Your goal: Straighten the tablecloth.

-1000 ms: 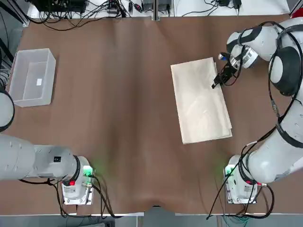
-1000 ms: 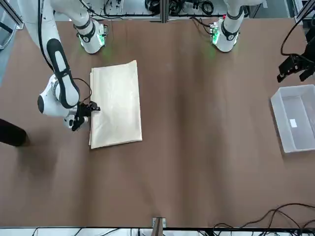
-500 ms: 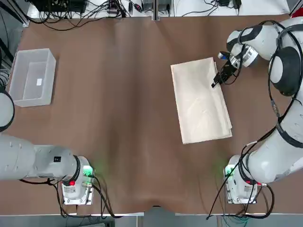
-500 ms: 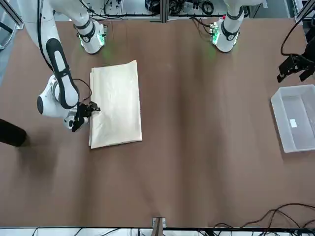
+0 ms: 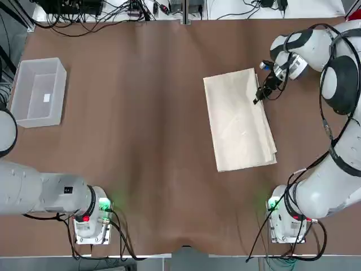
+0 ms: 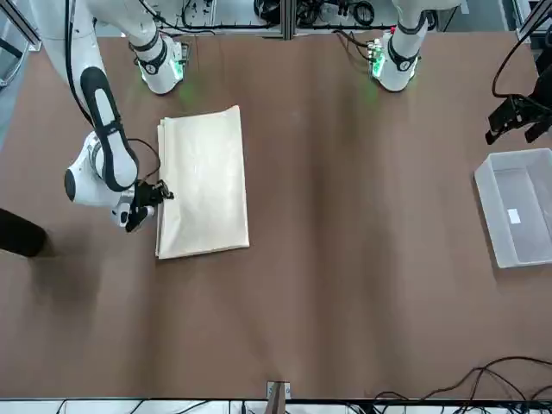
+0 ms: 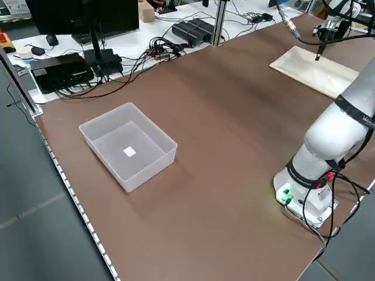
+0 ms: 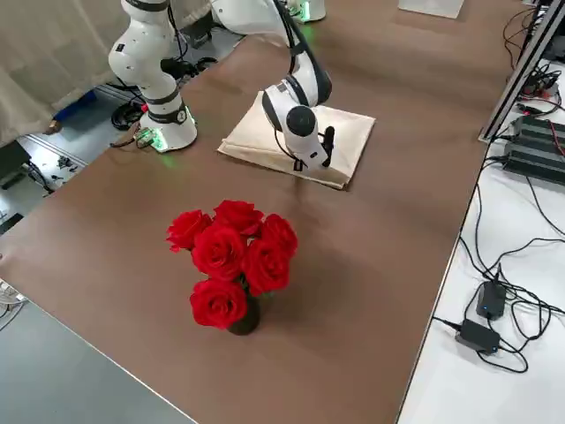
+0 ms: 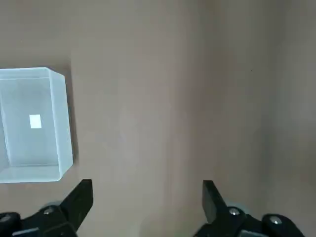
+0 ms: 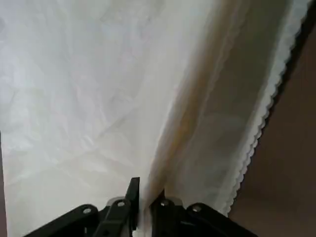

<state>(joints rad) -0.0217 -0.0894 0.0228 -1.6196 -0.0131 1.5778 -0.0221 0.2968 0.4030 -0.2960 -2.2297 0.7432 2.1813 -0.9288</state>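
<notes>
Tablecloth [image 5: 239,119] folded, right of worktop's middle, far half. Right end effector [image 5: 261,94] at its right edge, fingers nipped on top layer fold. Advice: confirm only one layer pinched, lift low, peel toward worktop centre. Left end effector [image 9: 147,195] open, parked.
</notes>
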